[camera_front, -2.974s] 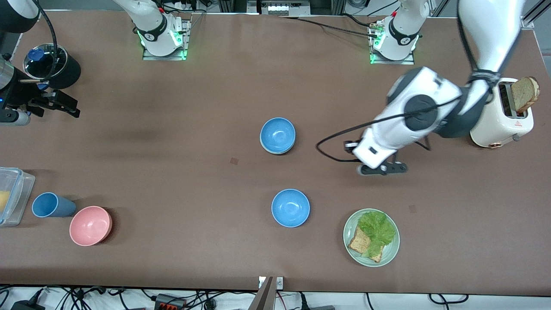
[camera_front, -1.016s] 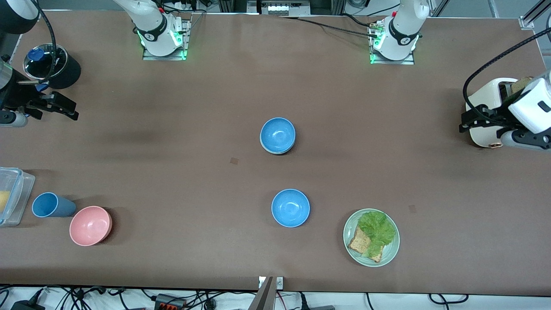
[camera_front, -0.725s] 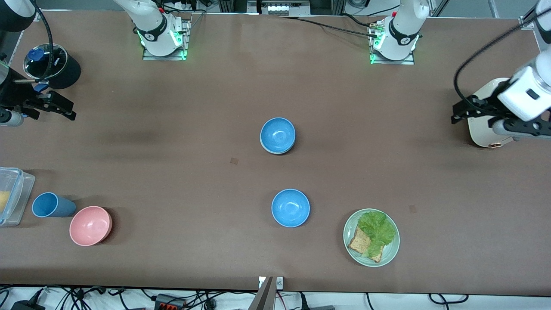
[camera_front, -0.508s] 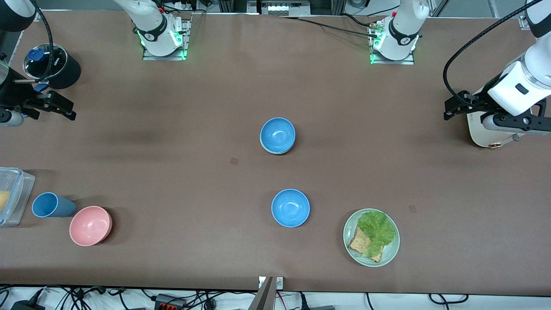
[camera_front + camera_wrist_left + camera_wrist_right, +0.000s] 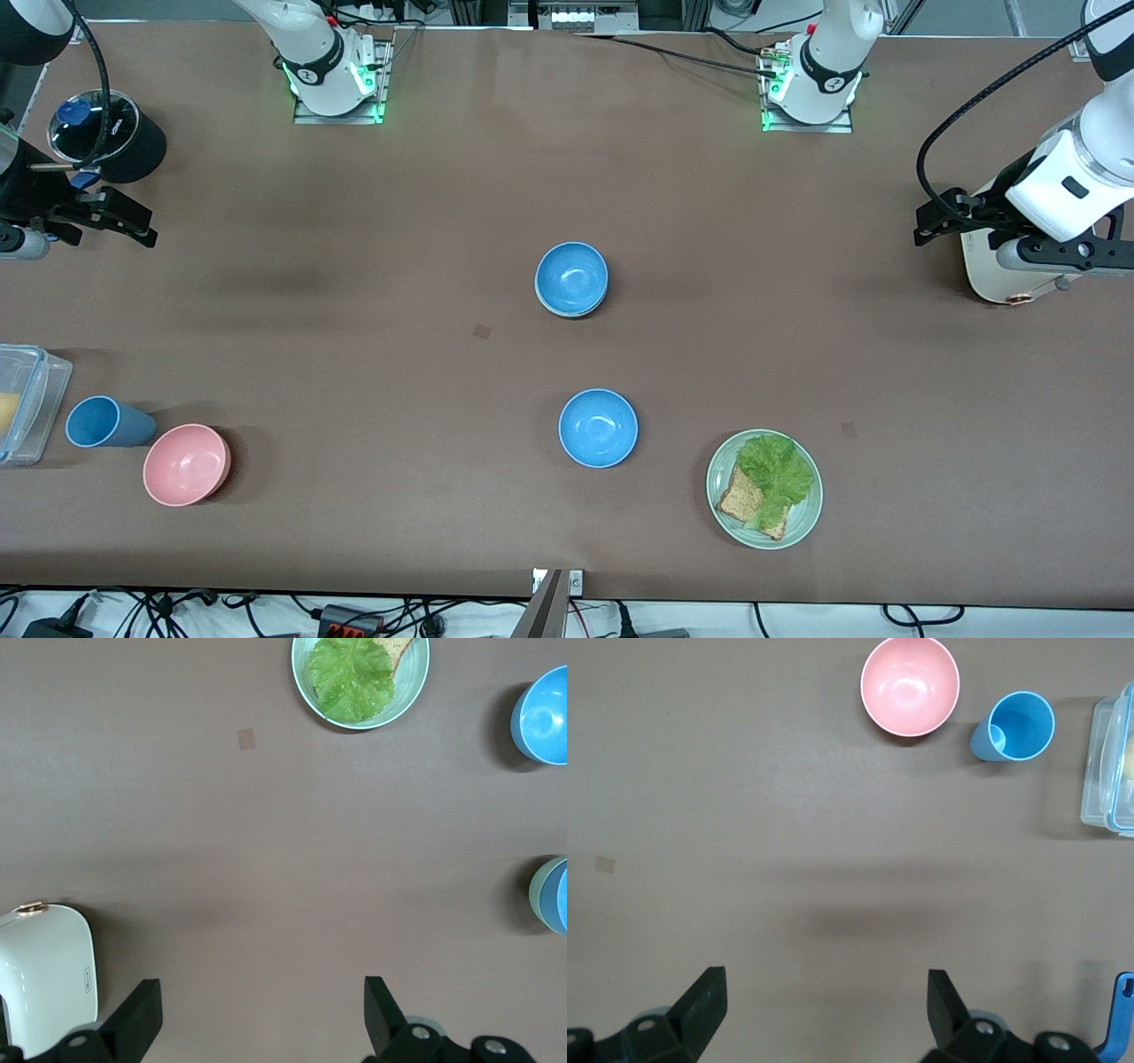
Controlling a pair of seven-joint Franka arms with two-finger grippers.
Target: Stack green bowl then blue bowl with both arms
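Mid-table, bowl stack well apart from left gripper.

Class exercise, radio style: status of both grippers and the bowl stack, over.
Left gripper open beside toaster. Right gripper open, waiting at its table end. Blue bowl nested in green bowl. Nothing obstructing.

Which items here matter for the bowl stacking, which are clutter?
Job:
- stacked blue bowl, sitting in the green bowl
- left gripper, open, by the toaster
- right gripper, open, at its table end

Clutter:
- spare blue bowl
- pink bowl
- cup
- plate
- toaster
- container
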